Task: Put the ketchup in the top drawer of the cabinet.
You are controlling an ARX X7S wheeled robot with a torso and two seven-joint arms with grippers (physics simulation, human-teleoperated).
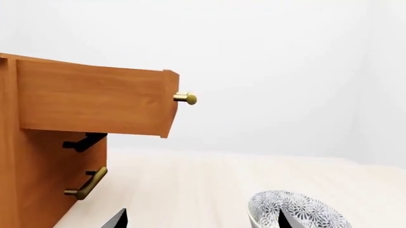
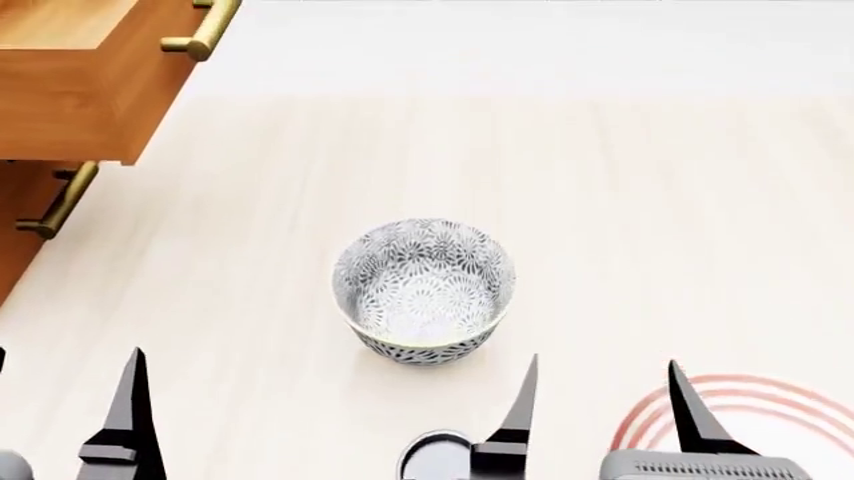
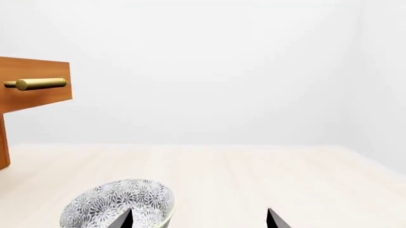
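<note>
The top drawer (image 1: 95,102) juts open from the cabinet (image 1: 38,180), bowl (image 1: 295,211) nearby.

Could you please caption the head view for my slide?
Open top drawer at upper left, patterned bowl centered on pale table.

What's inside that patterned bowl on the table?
The bowl looks empty in the head view: only its patterned inside and pale bottom show. No can is in it. The near inner wall is hidden by the rim.

surface: pale wood table (image 2: 641,200) | on it, I see: patterned bowl (image 2: 424,290) mid-table, cabinet (image 2: 20,240) at left edge, red-ringed plate (image 2: 747,400) near right
</note>
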